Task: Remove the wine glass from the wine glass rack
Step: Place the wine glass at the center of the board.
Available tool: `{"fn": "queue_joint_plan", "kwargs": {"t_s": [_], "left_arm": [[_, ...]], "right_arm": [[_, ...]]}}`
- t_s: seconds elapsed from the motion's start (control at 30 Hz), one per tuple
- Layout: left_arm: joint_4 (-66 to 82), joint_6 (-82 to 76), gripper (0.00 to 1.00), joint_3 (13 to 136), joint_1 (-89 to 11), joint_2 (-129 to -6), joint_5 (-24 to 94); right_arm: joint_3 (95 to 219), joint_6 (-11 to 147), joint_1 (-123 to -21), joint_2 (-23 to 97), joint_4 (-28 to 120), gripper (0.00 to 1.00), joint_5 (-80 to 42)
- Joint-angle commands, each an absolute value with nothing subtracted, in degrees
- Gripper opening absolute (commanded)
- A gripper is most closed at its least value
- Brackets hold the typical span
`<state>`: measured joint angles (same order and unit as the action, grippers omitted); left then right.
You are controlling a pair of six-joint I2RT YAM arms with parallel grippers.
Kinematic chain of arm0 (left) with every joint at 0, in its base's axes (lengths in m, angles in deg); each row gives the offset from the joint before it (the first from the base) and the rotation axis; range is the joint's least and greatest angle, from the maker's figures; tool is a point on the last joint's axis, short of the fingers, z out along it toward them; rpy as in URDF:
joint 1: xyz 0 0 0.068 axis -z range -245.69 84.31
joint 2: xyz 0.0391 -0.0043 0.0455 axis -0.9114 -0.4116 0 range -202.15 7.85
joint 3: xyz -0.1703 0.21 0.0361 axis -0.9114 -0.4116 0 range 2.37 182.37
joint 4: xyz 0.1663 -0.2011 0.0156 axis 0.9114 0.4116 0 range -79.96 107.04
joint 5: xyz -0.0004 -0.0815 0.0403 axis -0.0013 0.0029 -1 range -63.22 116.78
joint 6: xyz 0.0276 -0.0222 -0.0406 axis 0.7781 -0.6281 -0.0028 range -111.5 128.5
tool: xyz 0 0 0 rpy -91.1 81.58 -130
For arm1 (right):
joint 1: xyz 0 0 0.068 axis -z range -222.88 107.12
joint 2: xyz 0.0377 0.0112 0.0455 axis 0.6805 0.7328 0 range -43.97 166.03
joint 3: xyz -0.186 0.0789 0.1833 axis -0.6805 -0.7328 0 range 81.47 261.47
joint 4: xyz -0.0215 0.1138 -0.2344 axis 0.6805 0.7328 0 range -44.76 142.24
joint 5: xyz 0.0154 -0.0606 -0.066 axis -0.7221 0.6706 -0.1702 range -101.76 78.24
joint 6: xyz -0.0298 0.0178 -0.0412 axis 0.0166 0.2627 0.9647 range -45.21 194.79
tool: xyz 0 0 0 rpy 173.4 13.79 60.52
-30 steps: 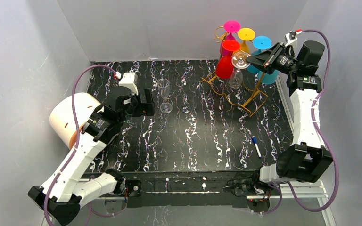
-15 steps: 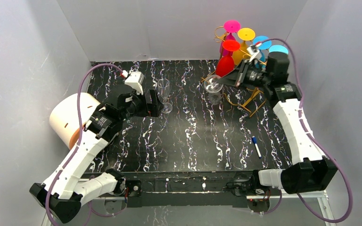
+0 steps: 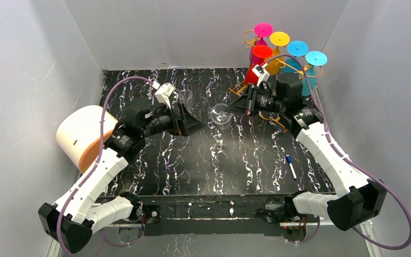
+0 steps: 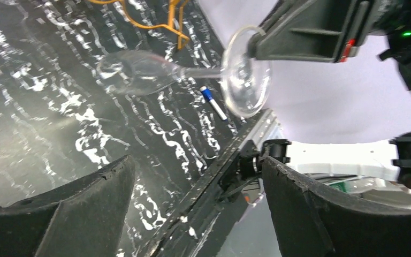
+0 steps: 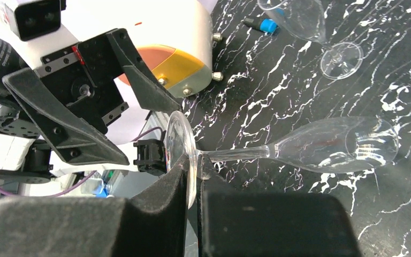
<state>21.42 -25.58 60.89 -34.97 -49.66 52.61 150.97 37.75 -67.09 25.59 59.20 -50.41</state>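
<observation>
My right gripper (image 3: 234, 105) is shut on the foot of a clear wine glass (image 3: 221, 114) and holds it upside down above the middle of the table. In the right wrist view the fingertips (image 5: 182, 171) pinch the disc-shaped foot, and the bowl (image 5: 334, 144) points away. My left gripper (image 3: 193, 125) is open and empty, just left of the glass. In the left wrist view the glass (image 4: 139, 72) hangs above and beyond its jaws. The gold wire rack (image 3: 237, 90) stands at the back right and carries several coloured glasses (image 3: 279, 38).
A second clear glass (image 3: 186, 99) stands upright behind the left gripper. A white cylinder with an orange end (image 3: 80, 134) lies at the left edge. A blue-capped pen (image 3: 290, 166) lies on the black marbled table at the right front.
The right arm has carried the clear glass off the rack and leftwards over the table middle. The left arm has swung right towards it, jaws open.
</observation>
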Motion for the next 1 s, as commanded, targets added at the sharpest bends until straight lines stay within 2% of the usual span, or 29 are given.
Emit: {"fn": "queue_joint_plan", "kwargs": {"t_s": [0.0, 0.13, 0.23, 0.37, 0.47, 0.53, 0.63, 0.67, 0.73, 0.83, 0.97], "left_arm": [[12.7, -32.1, 0.8, 60.1, -35.0, -50.2, 60.4], [7.0, -35.7, 0.67, 56.9, -34.1, -50.1, 60.9], [6.3, -36.5, 0.6, 56.1, -34.1, -49.9, 60.0], [2.9, -39.1, 0.57, 56.0, -34.0, -50.9, 60.8], [1.4, -39.7, 0.46, 55.6, -33.8, -51.6, 60.6], [1.1, -39.8, 0.38, 55.1, -33.7, -51.9, 60.5], [1.1, -40.0, 0.16, 54.4, -33.7, -52.7, 60.9], [1.4, -39.8, 0.12, 54.3, -33.7, -53.0, 61.1], [1.8, -39.4, 0.1, 54.3, -33.7, -53.5, 61.6], [2.0, -38.8, 0.01, 54.4, -33.7, -53.9, 62.1], [2.0, -38.2, 0.0, 54.6, -33.6, -53.9, 62.6]], "right_arm": [[151.2, 38.3, -69.3, 25.1, 51.8, 0.01, -51.2], [150.0, 36.8, -71.2, 25.4, 48.7, 0.01, -51.7], [148.7, 35.8, -71.7, 25.6, 45.8, 0.01, -53.2], [149.0, 36.4, -71.8, 27.0, 45.7, 0.01, -55.6], [148.8, 35.2, -72.0, 27.8, 43.1, 0.01, -57.8], [148.4, 34.6, -72.2, 28.0, 42.1, 0.01, -58.6], [147.8, 33.8, -72.5, 27.9, 40.5, 0.01, -59.3], [147.7, 33.6, -72.5, 27.8, 40.1, 0.01, -59.6], [147.4, 33.7, -72.7, 27.7, 39.8, 0.01, -60.4], [147.4, 33.9, -73.0, 27.9, 40.1, 0.01, -61.9], [147.3, 35.1, -73.6, 28.0, 41.4, 0.01, -62.5]]}}
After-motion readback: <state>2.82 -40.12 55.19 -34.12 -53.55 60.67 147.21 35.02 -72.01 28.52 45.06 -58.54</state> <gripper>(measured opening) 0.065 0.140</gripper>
